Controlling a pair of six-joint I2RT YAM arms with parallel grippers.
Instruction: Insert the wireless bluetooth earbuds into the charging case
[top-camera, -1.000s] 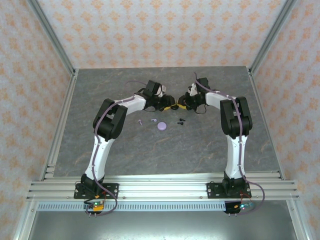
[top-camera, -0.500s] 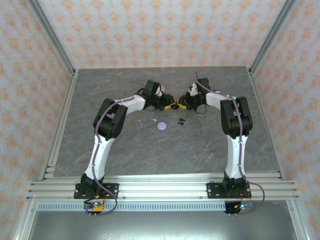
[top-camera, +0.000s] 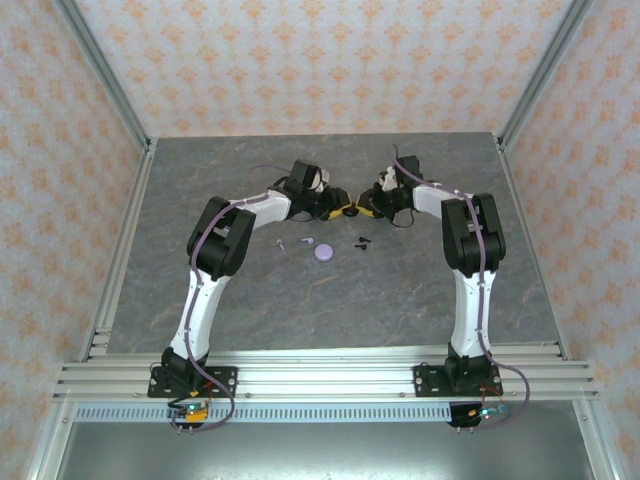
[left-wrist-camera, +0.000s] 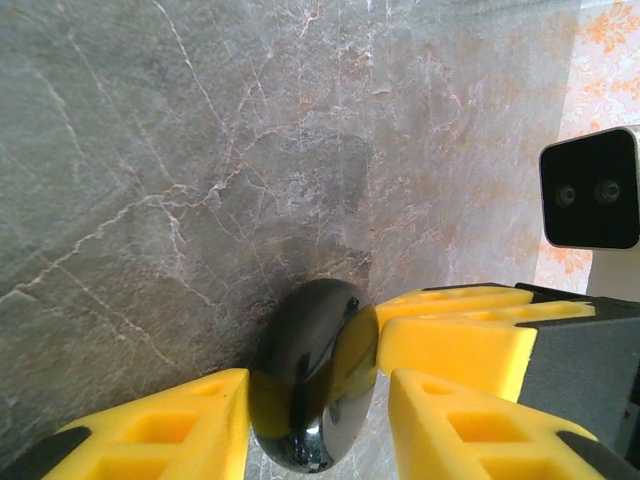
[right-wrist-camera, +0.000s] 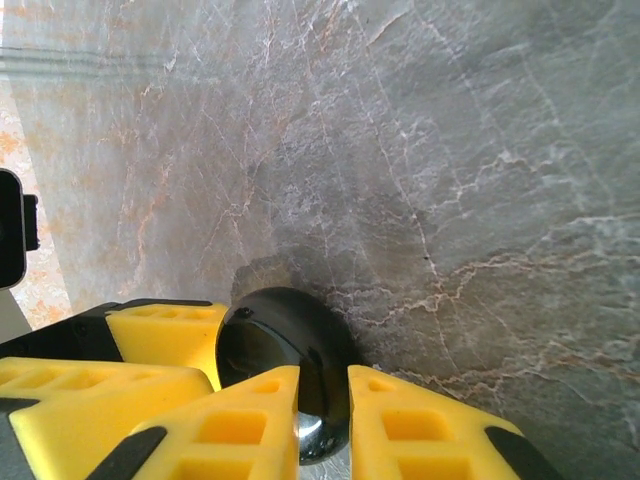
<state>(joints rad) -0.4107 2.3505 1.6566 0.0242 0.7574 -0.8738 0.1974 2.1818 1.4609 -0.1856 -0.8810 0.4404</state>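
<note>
- Grey marble table (top-camera: 420, 300): the lilac earbuds (top-camera: 283, 242) and black earbuds (top-camera: 361, 243) lay loose beside the lilac case (top-camera: 324, 252).
- I had the left gripper (left-wrist-camera: 318, 395) and right gripper (right-wrist-camera: 325, 405) both pinching the black case (left-wrist-camera: 305, 385) just behind them.
- No bud was seated; all four were left to insert.

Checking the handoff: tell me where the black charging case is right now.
The black case is pinched between the left gripper and right gripper where they meet mid-table, just beyond the lilac case in the top view.
</note>
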